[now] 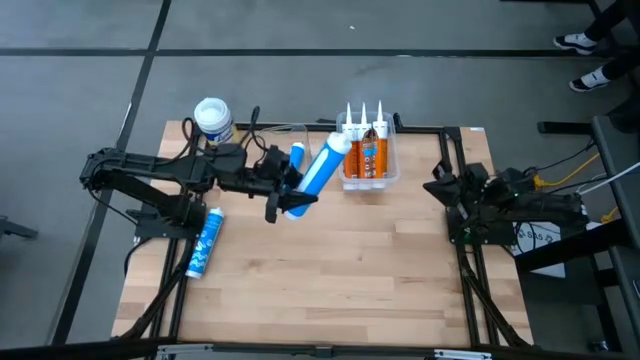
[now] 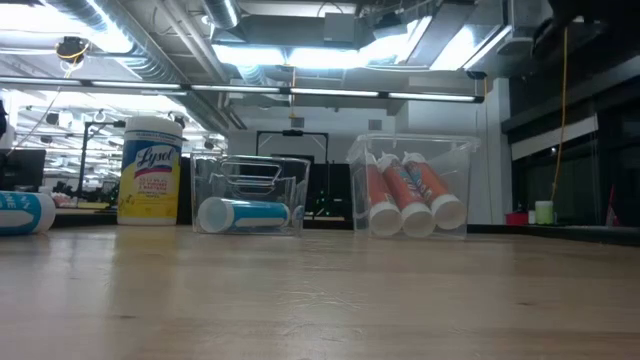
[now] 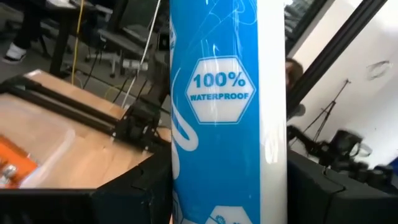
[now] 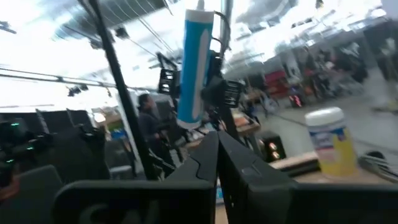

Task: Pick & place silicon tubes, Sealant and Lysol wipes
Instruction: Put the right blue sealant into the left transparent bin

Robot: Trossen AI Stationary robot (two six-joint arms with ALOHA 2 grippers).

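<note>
My left gripper (image 1: 292, 196) is shut on a blue silicone tube (image 1: 320, 170) with a white cap, above the table's far middle. The tube fills the left wrist view (image 3: 227, 112) and also shows in the right wrist view (image 4: 196, 62). A second blue tube (image 2: 245, 213) lies in a clear bin (image 1: 290, 150). A third blue tube (image 1: 203, 243) lies on the table at the left. Orange sealant tubes (image 1: 366, 155) stand in another clear bin (image 2: 410, 150). The yellow Lysol wipes canister (image 1: 213, 118) stands at the far left. My right gripper (image 4: 217, 149) is shut and empty at the table's right edge. My left gripper pinches the blue tube's body near its bottom end (image 3: 186, 186) between its two fingers (image 3: 134, 193), which lie across the tube. The tube is lifted clear of the table. Its capped end (image 1: 341, 143) is up and leans toward the bin of orange tubes.
The table's black frame rails (image 1: 450, 180) run along its edges. Cables (image 1: 255, 125) lie at the far edge near the canister. The near half of the wooden table (image 1: 330, 280) is bare. A person's shoes (image 1: 590, 60) show on the floor beyond the far right.
</note>
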